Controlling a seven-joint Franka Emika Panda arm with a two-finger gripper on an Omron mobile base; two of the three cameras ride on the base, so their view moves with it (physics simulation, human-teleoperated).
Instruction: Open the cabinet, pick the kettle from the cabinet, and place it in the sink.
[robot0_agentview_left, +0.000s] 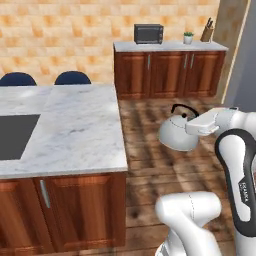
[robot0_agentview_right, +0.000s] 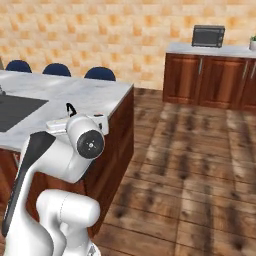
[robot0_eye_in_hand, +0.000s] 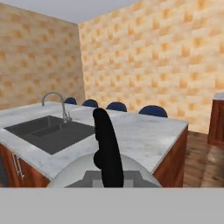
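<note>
My jaws are clamped on the kettle (robot0_agentview_left: 178, 134) by its black arched handle, and it hangs over the wooden floor, off the tabletop (robot0_agentview_left: 75, 125). The sink (robot0_eye_in_hand: 50, 131) lies ahead and to my left (across the marble).

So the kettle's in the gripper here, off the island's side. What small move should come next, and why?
Probably carry the kettle sideways over the marble counter toward the sink. The gripper is shut on the kettle's black handle, holding it above the wooden floor beside the island, while the basin sits further along the countertop by the tap, so the kettle isn't over it yet.
</note>
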